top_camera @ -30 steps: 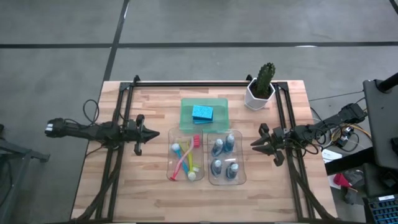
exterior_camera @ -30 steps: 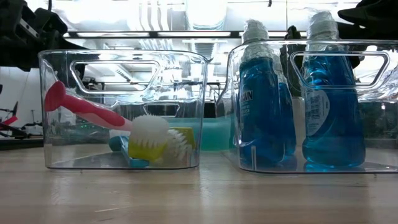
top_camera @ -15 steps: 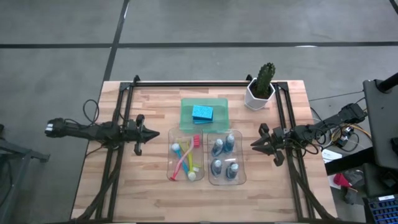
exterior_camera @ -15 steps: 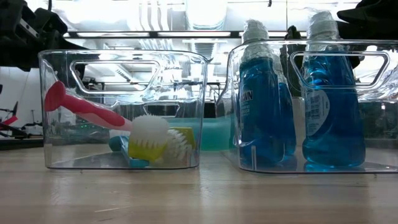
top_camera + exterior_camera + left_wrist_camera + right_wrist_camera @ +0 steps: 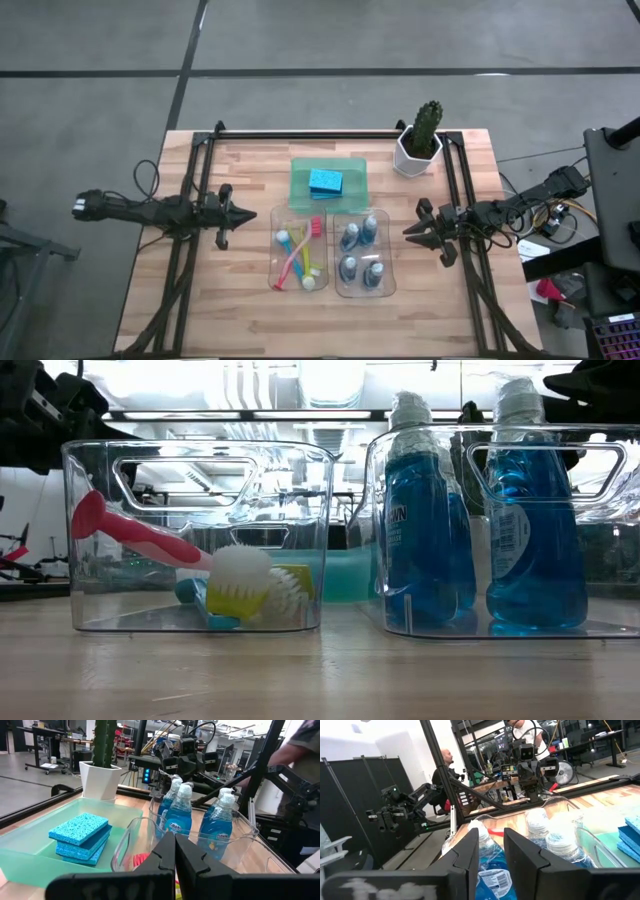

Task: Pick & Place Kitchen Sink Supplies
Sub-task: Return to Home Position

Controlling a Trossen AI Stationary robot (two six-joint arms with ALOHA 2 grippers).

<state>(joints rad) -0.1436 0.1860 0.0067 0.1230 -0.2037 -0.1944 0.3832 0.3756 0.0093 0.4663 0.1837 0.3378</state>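
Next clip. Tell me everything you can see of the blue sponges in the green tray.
Three bright blue rectangular blocks, the blue sponges, look porous and rough. They are stacked flat, the upper one slightly askew on the lower two, about mid green tray, behind the clear bins. Only the tray touches the stack; the left gripper and right gripper wait out to either side.

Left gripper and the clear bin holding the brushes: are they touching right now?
Apart. The high view shows the left gripper off to the side of the clear bin, with a strip of bare table between them.
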